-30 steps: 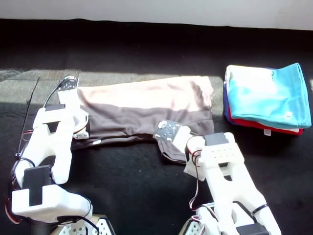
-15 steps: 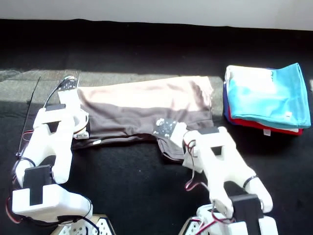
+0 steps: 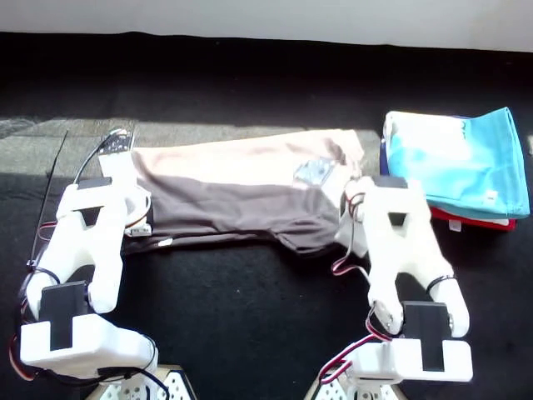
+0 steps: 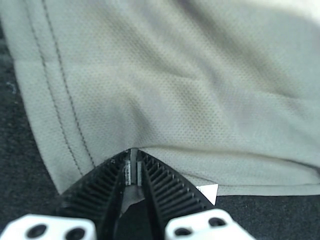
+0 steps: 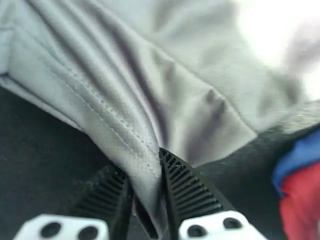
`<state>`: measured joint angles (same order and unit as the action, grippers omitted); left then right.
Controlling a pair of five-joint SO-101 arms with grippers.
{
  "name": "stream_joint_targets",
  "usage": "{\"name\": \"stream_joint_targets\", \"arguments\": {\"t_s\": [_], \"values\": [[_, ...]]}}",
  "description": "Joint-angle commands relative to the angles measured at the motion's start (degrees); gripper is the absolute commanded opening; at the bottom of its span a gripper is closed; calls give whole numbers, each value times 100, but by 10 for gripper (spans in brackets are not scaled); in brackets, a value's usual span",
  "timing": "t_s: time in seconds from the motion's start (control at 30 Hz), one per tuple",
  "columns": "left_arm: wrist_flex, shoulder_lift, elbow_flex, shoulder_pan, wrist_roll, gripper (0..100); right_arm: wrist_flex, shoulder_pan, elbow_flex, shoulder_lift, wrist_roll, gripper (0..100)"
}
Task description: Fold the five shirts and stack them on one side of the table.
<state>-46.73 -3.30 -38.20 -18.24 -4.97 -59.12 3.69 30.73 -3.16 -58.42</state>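
A grey shirt (image 3: pixel 241 192) lies spread lengthwise across the middle of the table. My left gripper (image 3: pixel 142 223) is at the shirt's left end, shut on the stitched hem (image 4: pixel 75 130); the jaws (image 4: pixel 131 167) pinch the fabric edge near a small white tag (image 4: pixel 207 190). My right gripper (image 3: pixel 326 193) is at the shirt's right end, shut on a bunched fold of the grey fabric (image 5: pixel 145 150), its tips (image 5: pixel 146 192) clamped around the seam. A stack of folded shirts (image 3: pixel 456 167) sits at the right, light blue on top, red and dark blue beneath.
The table is covered by a black cloth (image 3: pixel 241 308), with a sunlit band running across the shirt. The stack's red and blue edges (image 5: pixel 300 172) show close beside my right gripper. Open black cloth lies in front of the shirt between the two arm bases.
My right arm swung right and away from its base, dragging the shirt's near right corner toward the stack; the hanging flap is pulled in. The left arm has stayed put.
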Motion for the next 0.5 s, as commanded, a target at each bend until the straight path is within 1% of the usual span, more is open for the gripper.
{"name": "stream_joint_targets", "arguments": {"t_s": [0.0,0.07,0.13,0.23,0.33,0.4,0.47], "values": [[167,-57,4,-145,35,9,-57,-66,-822,4,-26,7],[167,-57,4,-145,35,9,75,84,-1042,13,88,7],[167,-57,-4,-145,35,9,479,189,-1112,13,536,7],[167,-57,-4,-145,35,9,1455,365,-1086,66,1213,7],[167,-57,-4,-145,35,9,2316,470,-1138,523,1802,7],[167,-57,-4,-145,35,9,2879,523,-1200,1033,1978,7],[167,-57,-4,-145,35,9,3204,558,-1358,1560,1969,9]]}}
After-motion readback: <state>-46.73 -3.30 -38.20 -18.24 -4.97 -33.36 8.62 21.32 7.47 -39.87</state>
